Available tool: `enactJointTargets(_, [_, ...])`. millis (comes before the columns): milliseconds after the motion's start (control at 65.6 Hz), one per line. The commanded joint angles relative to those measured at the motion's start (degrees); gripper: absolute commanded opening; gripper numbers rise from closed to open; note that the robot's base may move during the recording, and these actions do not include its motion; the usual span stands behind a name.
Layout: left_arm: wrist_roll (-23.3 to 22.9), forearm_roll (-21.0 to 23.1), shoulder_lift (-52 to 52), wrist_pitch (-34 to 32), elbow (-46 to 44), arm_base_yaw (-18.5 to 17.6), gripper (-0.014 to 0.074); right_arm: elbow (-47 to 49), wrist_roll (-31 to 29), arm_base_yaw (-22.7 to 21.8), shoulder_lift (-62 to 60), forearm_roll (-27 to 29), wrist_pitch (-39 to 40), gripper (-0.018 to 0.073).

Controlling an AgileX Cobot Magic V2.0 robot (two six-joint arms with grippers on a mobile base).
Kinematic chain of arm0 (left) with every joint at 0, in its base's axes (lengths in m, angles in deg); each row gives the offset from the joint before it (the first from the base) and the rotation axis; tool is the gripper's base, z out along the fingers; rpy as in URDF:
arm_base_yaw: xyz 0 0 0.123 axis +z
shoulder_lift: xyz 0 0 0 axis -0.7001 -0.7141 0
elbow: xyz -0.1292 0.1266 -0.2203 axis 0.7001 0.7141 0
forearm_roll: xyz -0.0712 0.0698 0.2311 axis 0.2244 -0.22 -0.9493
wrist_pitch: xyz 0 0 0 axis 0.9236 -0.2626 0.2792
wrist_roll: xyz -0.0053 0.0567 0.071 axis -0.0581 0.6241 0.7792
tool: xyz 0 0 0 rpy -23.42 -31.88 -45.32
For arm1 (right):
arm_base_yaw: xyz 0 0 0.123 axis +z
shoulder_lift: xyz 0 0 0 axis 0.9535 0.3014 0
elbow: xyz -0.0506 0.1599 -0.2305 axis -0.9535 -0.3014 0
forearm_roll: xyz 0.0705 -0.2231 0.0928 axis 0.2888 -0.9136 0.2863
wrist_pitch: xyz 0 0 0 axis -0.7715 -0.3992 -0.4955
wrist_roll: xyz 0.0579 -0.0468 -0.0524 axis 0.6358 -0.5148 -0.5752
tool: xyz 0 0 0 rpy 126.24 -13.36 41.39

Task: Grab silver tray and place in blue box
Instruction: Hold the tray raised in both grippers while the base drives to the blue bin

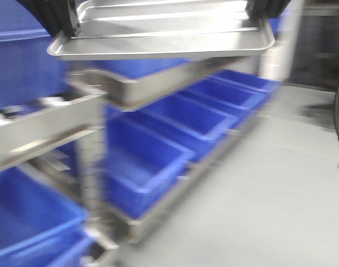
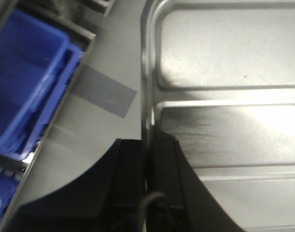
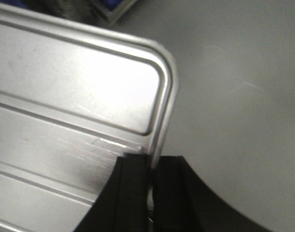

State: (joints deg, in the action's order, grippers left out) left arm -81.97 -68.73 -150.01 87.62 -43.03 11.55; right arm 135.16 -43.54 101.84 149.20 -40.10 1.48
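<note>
Only the front-facing view takes in the whole scene. The silver tray [image 1: 158,49] is held in the air across the top of the picture, roughly level. The left hand [image 1: 63,19] is at its left end and the right hand [image 1: 264,8] at its right end. The tray is apart from the blue boxes [image 1: 141,167], which sit on the tiers of a metal table [image 1: 97,139]. That view is blurred, so the grips are hard to read there.

The wrist views show them. From the left wrist, the left hand [image 2: 148,145] is nearly closed, its black fingers [image 2: 130,164] pinching the tray's raised rim, one outside it and one over the base. From the right wrist, the right hand [image 3: 151,166] is clamped the same way on the opposite rim, just beside a rounded corner. Both wrist views show the two long ridges in the tray's base, which the front view gives only as bright streaks. The left wrist view alone shows a grey strip of tape [image 2: 106,92] on the floor [image 2: 70,140], near blue boxes in their metal frame.

Counted: one tray and two hands, both gripping it. At least four blue boxes run along the lower tier in the front view, with more on other tiers; the blur prevents an exact count.
</note>
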Motion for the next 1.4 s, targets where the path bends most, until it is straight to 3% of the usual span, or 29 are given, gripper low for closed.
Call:
enactJointTargets(0, [1.0,-0.5,2.7,-1.9,-1.9,-0.7,-0.0098,1.7,-1.4,0.0,-2.7,-1.4,3.0,0.0059])
enactJointTargets(1388, [1.0,-0.5,2.7,-1.9,-1.9,-0.7,-0.0105,1.7,-1.4,0.0,-2.7,-1.4,3.0,0.0059])
